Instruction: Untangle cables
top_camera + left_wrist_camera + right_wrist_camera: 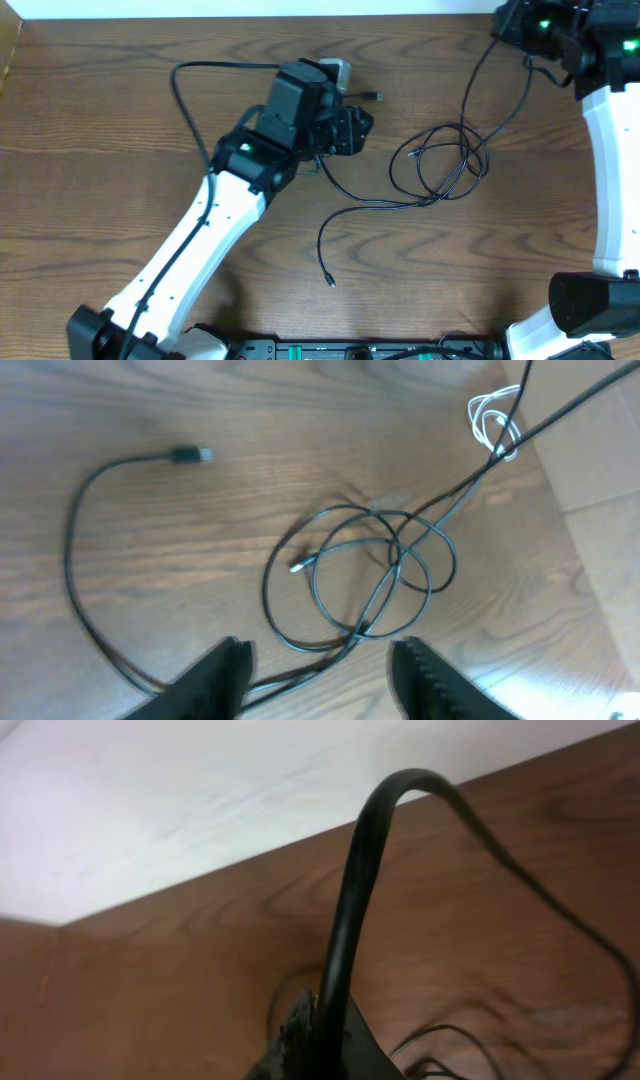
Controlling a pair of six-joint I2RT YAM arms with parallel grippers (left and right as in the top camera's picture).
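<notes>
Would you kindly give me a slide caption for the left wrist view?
Open left end effector hovers above a looped black cable on the wooden table.

Soft even light; near cable [345,920] blurred (right wrist).

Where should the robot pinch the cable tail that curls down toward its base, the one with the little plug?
Probably just behind the plug, coming straight down and squeezing across the cable tail. That stretch lies flat and nearly straight on bare table, apart from the loops.
</notes>
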